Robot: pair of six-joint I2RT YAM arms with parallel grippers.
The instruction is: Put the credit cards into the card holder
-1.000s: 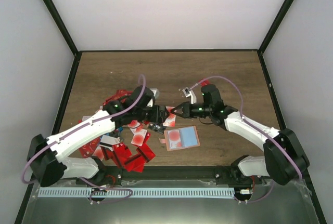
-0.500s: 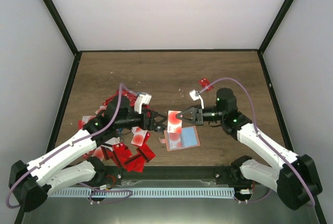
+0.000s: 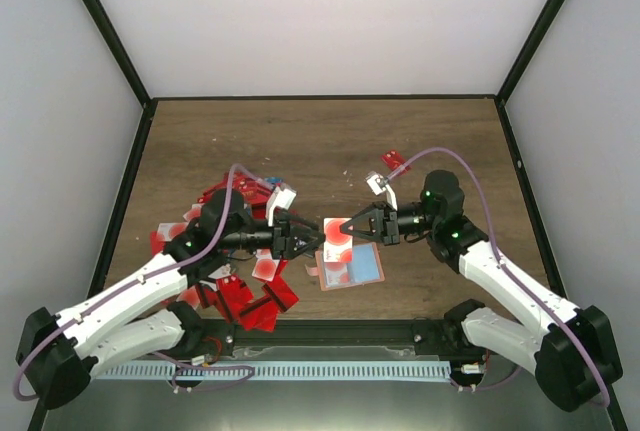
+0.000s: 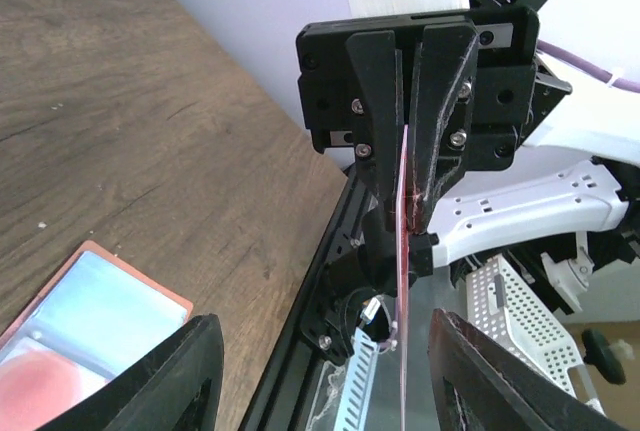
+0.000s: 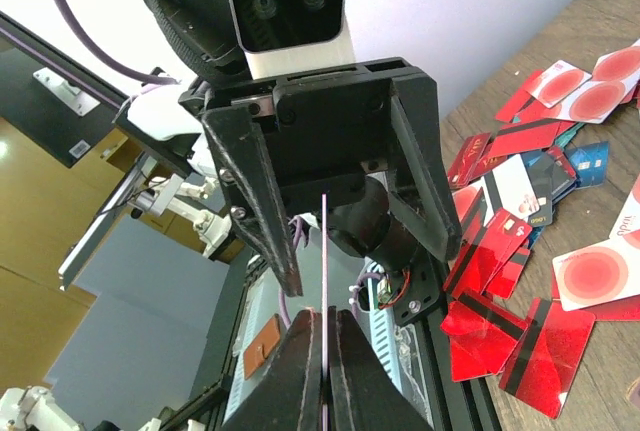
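dark wood-grain table [image 3: 320,141], plain white walls [image 3: 320,21] on three sides, skinny black frame posts [image 3: 105,26] in the corners, pale perforated strip [image 3: 330,370] along the near edge, soft even light

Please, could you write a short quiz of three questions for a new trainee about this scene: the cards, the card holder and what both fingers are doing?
1. True or false: the right fingers are shut on a credit card.
2. Fill in the missing word: the left fingers stand ___, one on each side of that card, not touching it.
3. Choose one: where is the card holder?
A) lying open on the table
B) closed, at the table's far edge
C) held by the left fingers

Key: 1 true; 2 open; 3 A.
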